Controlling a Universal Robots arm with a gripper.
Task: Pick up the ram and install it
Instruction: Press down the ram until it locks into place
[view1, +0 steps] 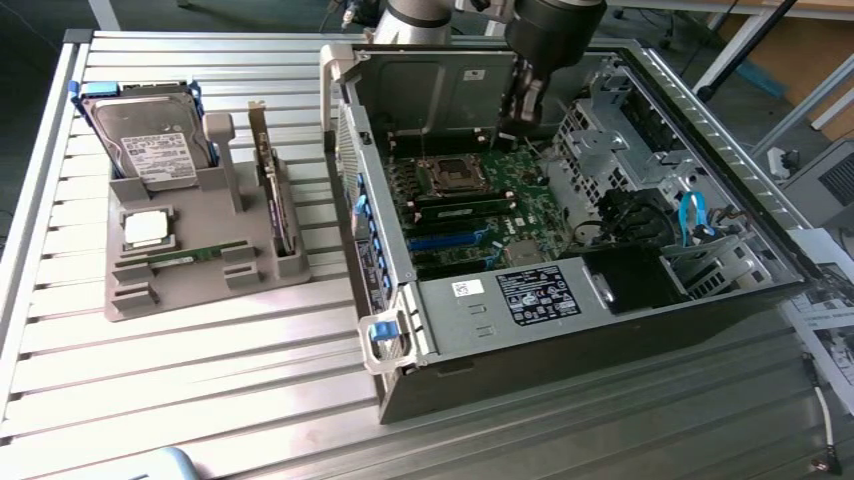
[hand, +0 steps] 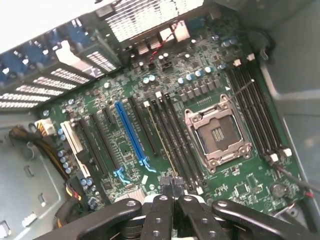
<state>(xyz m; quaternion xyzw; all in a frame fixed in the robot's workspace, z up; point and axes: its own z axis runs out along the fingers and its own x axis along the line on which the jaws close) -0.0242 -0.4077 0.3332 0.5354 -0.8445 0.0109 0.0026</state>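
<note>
One ram (view1: 200, 253), a thin green stick, lies in a groove at the front of the grey holder (view1: 287, 268) at the exterior view's left. A second green ram (view1: 463, 211) sits in a slot beside the empty processor socket (view1: 450, 176) inside the open computer case (view1: 561, 340); in the wrist view it appears edge-on (hand: 163, 137) among the dark memory slots. My gripper (view1: 518, 128) hangs inside the case above the far part of the motherboard (hand: 125, 150). Its black fingertips (hand: 172, 184) are pressed together with nothing between them.
The holder also carries a hard drive (view1: 158, 142), a square silver processor (view1: 147, 228) and an upright dark expansion card (view1: 274, 200). The case lies on a slatted metal table (view1: 200, 380). Drive cages and blue cables (view1: 694, 220) crowd the case's right side.
</note>
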